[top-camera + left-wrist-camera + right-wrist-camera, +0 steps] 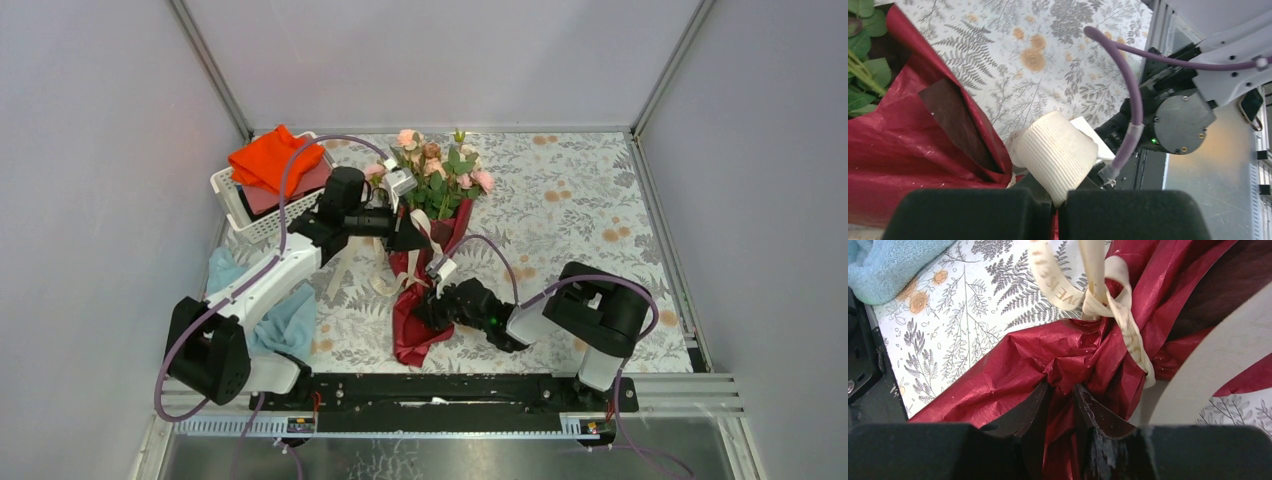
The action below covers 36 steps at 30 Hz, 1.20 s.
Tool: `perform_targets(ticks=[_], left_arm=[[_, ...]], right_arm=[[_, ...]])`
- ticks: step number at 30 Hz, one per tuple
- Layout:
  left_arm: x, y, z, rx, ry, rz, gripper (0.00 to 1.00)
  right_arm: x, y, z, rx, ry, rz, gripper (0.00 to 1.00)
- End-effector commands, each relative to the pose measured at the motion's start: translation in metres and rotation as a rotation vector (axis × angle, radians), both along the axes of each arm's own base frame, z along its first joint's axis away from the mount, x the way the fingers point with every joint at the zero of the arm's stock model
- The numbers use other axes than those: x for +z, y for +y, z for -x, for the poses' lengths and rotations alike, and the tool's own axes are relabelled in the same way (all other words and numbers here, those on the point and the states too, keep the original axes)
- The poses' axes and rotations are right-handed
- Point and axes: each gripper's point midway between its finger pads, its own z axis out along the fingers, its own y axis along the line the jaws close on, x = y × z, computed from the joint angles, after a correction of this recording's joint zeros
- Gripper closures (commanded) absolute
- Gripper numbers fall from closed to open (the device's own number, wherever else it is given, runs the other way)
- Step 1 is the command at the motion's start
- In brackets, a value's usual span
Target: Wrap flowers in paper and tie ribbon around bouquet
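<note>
While pinched at the paper [1013, 365] just beside the knot [1098, 302] between nearly closed fingers [1030, 410] of right gripper [1060, 390], held by the ribbon [1058, 155] near the knot in fully closed left gripper [1054, 200]

Your white left arm [270, 275] stretches forward and to the right from its base. The black left claw [1055, 200] is pinched tight on the cream-white ribbon band [1058, 160]. Your right arm [600, 305] folds low and reaches leftward. The black right claw [1060, 387] stands narrow, with both fingers pressing the bunched, crinkly dark red paper [1013, 360] between them.
</note>
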Motion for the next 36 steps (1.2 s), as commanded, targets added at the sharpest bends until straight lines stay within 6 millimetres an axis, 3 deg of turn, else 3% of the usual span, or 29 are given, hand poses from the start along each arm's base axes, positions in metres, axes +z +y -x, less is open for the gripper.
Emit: perform_targets(ticks=[1, 4, 7, 9, 13, 16, 18, 20, 25, 29, 30, 36], left_arm=[[0.054, -0.017, 0.008, -0.103, -0.075, 0.125, 1.0], [0.062, -0.016, 0.007, -0.104, -0.084, 0.116, 1.0], [0.058, -0.014, 0.003, -0.081, -0.092, 0.095, 1.0], [0.04, -0.011, -0.003, -0.044, -0.095, 0.061, 1.0], [0.007, -0.007, -0.021, 0.012, -0.129, -0.007, 1.0], [-0.007, -0.002, -0.029, 0.03, -0.164, -0.056, 1.0], [-0.009, -0.002, -0.028, 0.022, -0.167, -0.059, 1.0], [-0.009, -0.004, -0.027, 0.015, -0.162, -0.054, 1.0], [-0.01, -0.004, -0.022, -0.004, -0.167, -0.053, 1.0], [-0.011, -0.005, -0.019, -0.014, -0.168, -0.056, 1.0], [-0.012, -0.005, -0.018, -0.018, -0.167, -0.056, 1.0], [-0.016, -0.004, -0.014, -0.043, -0.167, -0.072, 1.0]], right_arm=[[-0.037, -0.041, 0.004, -0.107, 0.036, 0.13, 0.68], [-0.033, -0.049, 0.008, -0.085, 0.019, 0.157, 0.67], [-0.021, -0.046, 0.014, -0.014, -0.002, 0.178, 0.65], [0.009, -0.036, 0.021, 0.063, -0.036, 0.123, 0.61], [0.091, -0.021, 0.059, 0.321, -0.107, -0.046, 0.48], [0.152, -0.026, 0.095, 0.493, -0.166, -0.194, 0.36], [0.18, -0.036, 0.1, 0.492, -0.228, -0.236, 0.31], [0.191, -0.05, 0.086, 0.402, -0.293, -0.2, 0.27], [0.209, -0.089, -0.005, -0.053, -0.527, -0.054, 0.04], [0.208, -0.085, -0.059, -0.083, -0.51, -0.038, 0.02], [0.199, -0.083, -0.071, -0.075, -0.489, -0.031, 0.02], [0.167, -0.06, -0.105, -0.009, -0.512, 0.074, 0.07]])
